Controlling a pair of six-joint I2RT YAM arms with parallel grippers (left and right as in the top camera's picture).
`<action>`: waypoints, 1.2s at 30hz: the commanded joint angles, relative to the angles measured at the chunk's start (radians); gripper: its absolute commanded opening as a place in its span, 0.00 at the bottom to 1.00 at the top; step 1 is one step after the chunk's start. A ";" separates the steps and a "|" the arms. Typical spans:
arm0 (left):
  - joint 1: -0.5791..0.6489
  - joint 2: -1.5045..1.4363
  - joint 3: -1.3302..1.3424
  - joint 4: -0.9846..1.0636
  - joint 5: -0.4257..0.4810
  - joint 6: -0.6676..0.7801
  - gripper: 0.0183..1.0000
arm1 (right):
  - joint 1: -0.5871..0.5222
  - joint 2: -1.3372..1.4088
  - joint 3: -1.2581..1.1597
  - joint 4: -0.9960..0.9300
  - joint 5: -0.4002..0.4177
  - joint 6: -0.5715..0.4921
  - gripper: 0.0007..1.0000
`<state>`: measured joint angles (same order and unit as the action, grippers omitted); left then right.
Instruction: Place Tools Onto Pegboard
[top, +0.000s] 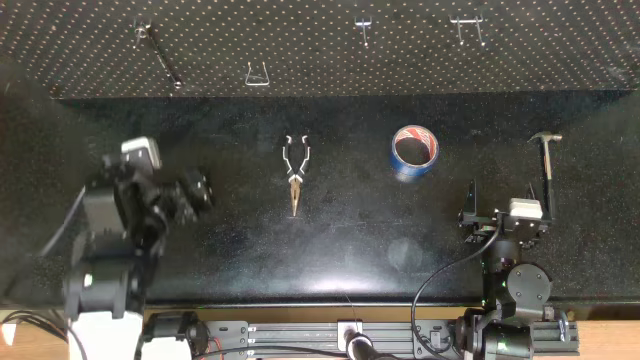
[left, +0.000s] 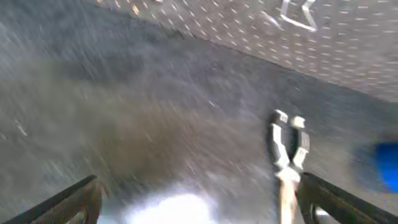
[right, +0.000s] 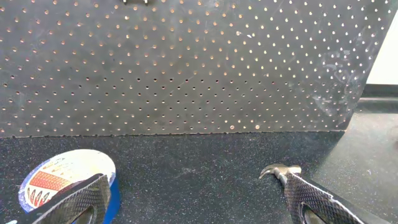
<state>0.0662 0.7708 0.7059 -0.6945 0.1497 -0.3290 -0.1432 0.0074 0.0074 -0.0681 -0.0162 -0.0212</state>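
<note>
The black pegboard stands along the back of the table, with a wrench hung on it at the left. Pliers with white handles lie on the black table top, also in the left wrist view. A roll of blue tape lies right of them, and a hammer lies at the far right. My left gripper hovers open left of the pliers. My right gripper hovers open above the table, between the tape and the hammer head.
Empty metal hooks hang on the pegboard: a triangular one at the middle, a single one and a double one farther right. A light wall strip shows past the board's right end.
</note>
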 joint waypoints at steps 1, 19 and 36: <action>-0.002 -0.097 -0.011 -0.106 0.206 -0.116 1.00 | -0.005 -0.006 -0.003 -0.005 0.008 -0.010 0.92; -0.311 0.562 0.555 -0.638 0.098 -0.213 1.00 | -0.005 -0.006 -0.003 -0.005 0.008 -0.010 0.92; -0.461 1.194 0.916 -0.639 -0.008 -0.194 1.00 | -0.005 -0.006 -0.003 -0.005 0.008 -0.010 0.92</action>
<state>-0.3973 1.9076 1.5944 -1.3388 0.1757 -0.5022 -0.1432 0.0074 0.0074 -0.0681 -0.0162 -0.0212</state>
